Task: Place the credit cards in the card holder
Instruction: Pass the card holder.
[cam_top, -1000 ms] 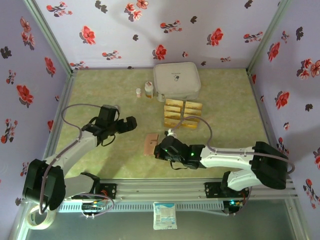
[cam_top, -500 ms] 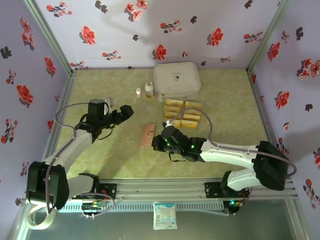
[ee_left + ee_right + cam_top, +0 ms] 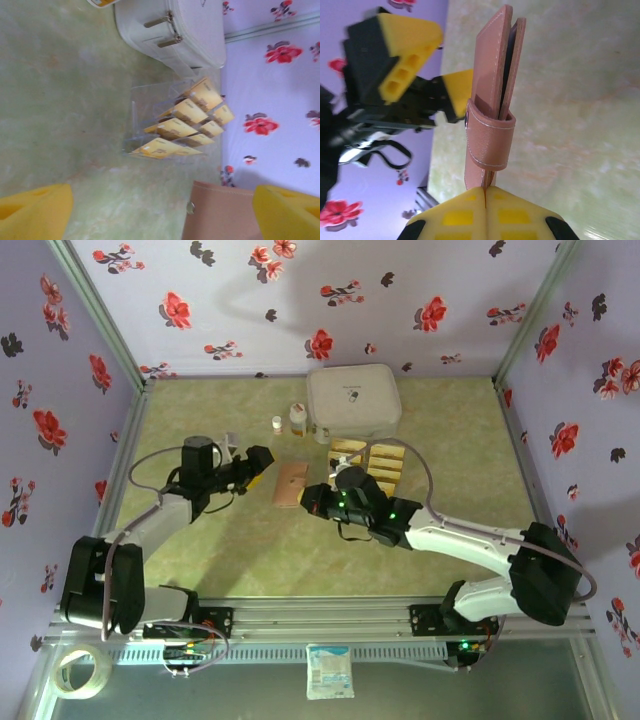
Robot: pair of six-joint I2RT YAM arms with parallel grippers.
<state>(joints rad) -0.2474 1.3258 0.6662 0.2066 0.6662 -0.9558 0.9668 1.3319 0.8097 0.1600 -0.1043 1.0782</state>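
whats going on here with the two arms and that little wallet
The right gripper is shut on one edge of the small reddish-brown leather wallet, holding it on edge over the green table. The left gripper is open at the wallet's far end, apparently about to take hold. The golden-yellow cards sit in the clear plastic slotted rack beside the white zip case; none looks loaded yet.
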